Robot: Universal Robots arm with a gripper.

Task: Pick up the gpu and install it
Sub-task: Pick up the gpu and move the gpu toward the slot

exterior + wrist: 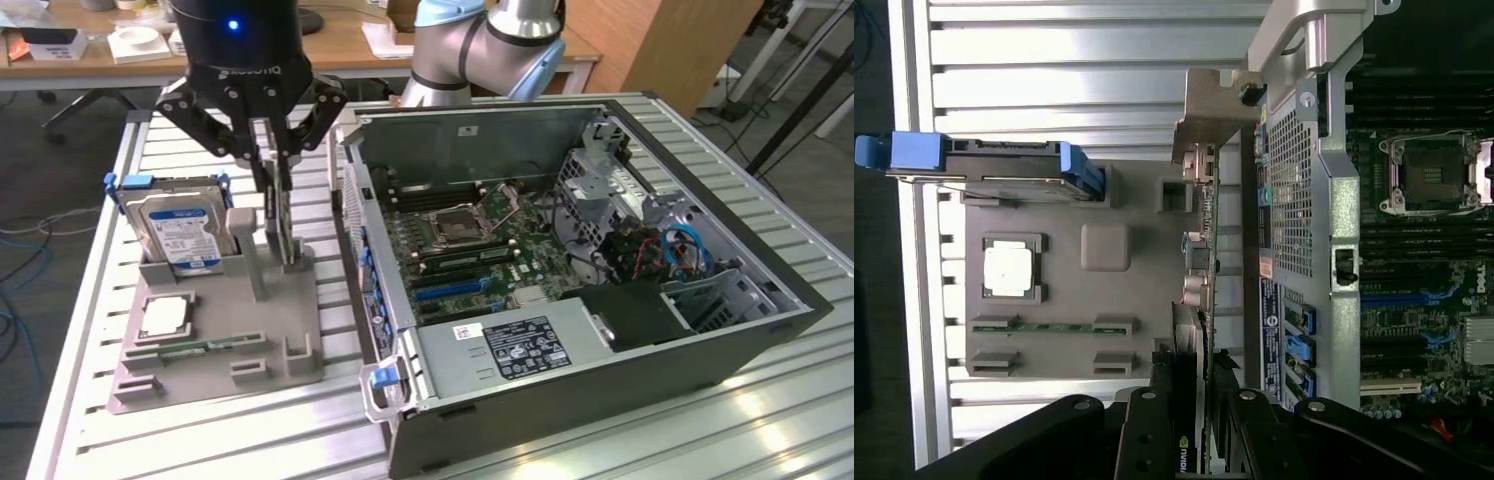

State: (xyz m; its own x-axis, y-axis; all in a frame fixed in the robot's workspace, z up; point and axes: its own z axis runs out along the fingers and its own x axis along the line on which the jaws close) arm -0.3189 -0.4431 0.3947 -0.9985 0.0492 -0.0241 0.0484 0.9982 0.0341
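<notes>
Fingers [1157, 412] tight on gpu [1187, 420], face hidden

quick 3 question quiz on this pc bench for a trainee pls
1. Fill in: the hard drive stands ___ in the holder.
2. Multiple choice: the gripper is closed on which? A) hard drive B) gpu C) holder
3. True or false: the gpu lies flat in the holder.
Key: 1 upright; 2 B; 3 false, it stands on edge.
</notes>
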